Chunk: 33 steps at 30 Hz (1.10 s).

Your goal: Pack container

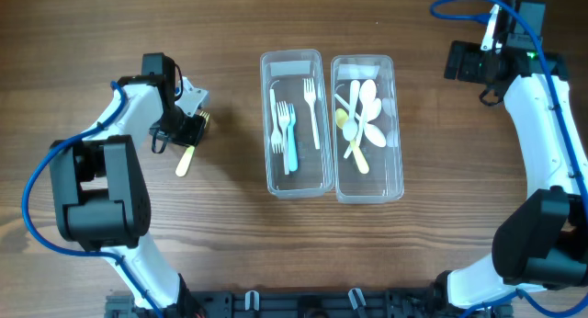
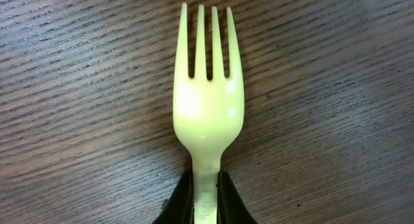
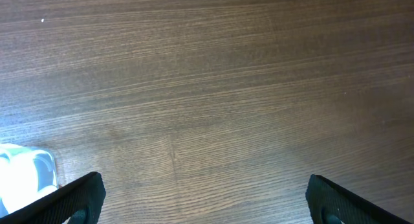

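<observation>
I am counting two clear containers (image 1: 317, 176), one yellow fork (image 1: 186, 160) at centre left, roughly four forks (image 1: 290, 139), several overlapping spoons (image 1: 367, 102).

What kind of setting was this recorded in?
Probably a robot test bench, not a kitchen: a wood-grain table, a left arm and right arm mounted along one edge, and a clear fork container beside a clear spoon container.

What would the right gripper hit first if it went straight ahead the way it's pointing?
Most likely the bare brown wooden table top; nothing shows between it and the open right gripper. A corner of the clear plastic container sits off to the side, seemingly outside that line, though depth is hard to judge.
</observation>
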Tool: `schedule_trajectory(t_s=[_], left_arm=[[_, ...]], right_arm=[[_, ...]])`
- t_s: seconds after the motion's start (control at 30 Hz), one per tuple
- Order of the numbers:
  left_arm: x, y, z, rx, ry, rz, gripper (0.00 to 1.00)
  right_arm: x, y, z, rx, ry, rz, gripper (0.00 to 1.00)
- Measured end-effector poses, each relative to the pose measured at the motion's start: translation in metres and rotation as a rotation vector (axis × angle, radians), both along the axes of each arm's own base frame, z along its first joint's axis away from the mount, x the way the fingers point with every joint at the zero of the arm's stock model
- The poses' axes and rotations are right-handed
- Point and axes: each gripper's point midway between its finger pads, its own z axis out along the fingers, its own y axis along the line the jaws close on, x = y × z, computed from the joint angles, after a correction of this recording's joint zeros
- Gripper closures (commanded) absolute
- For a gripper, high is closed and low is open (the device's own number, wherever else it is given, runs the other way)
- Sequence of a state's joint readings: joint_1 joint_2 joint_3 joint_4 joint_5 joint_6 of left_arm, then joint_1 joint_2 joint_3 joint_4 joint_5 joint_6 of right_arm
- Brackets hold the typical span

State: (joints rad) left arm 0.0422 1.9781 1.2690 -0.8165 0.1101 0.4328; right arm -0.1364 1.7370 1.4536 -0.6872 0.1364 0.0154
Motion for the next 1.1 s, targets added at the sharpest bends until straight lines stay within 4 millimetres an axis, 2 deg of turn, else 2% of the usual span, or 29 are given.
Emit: schedule_trajectory(t_s=[0.07,0.1,0.13,0.17,0.27,0.33,0.43,0.5,0.67,0.73,0.8,1.0,1.1], left_arm=[[-0.002,0.0,0.0,0.0,0.009,0.0,0.95],[-0.004,0.0,0.0,0.0,0.016,0.0,0.91],[-0.005,0.0,0.0,-0.001,0.023,0.0,0.76],[-0.006,0.0,0.0,0.0,0.027,0.0,0.7],[-0.01,0.0,0.0,0.003,0.042,-0.001,0.64],[-0.013,0.0,0.0,0.003,0.053,0.001,0.64],[-0.017,-0.001,0.0,-0.004,0.07,0.002,0.72],[-0.019,-0.002,0.001,-0.012,0.08,0.015,0.72],[-0.016,-0.01,0.001,-0.04,0.068,0.026,0.61],[-0.006,-0.016,0.001,-0.041,0.03,0.013,0.49],[0.004,-0.026,0.002,-0.039,-0.011,-0.006,0.46],[0.019,-0.045,0.003,-0.014,-0.081,-0.068,0.46],[0.02,-0.047,0.003,0.007,-0.091,-0.08,0.52]], right_arm=[[0.0,0.0,0.0,0.0,0.0,0.0,0.0],[0.0,0.0,0.0,0.0,0.0,0.0,0.0],[0.0,0.0,0.0,0.0,0.0,0.0,0.0],[0.0,0.0,0.0,0.0,0.0,0.0,0.0],[0.0,0.0,0.0,0.0,0.0,0.0,0.0],[0.0,0.0,0.0,0.0,0.0,0.0,0.0],[0.0,0.0,0.0,0.0,0.0,0.0,0.0],[0.0,0.0,0.0,0.0,0.0,0.0,0.0],[0.0,0.0,0.0,0.0,0.0,0.0,0.0],[0.0,0.0,0.0,0.0,0.0,0.0,0.0],[0.0,0.0,0.0,0.0,0.0,0.0,0.0],[0.0,0.0,0.0,0.0,0.0,0.0,0.0],[0.0,0.0,0.0,0.0,0.0,0.0,0.0]])
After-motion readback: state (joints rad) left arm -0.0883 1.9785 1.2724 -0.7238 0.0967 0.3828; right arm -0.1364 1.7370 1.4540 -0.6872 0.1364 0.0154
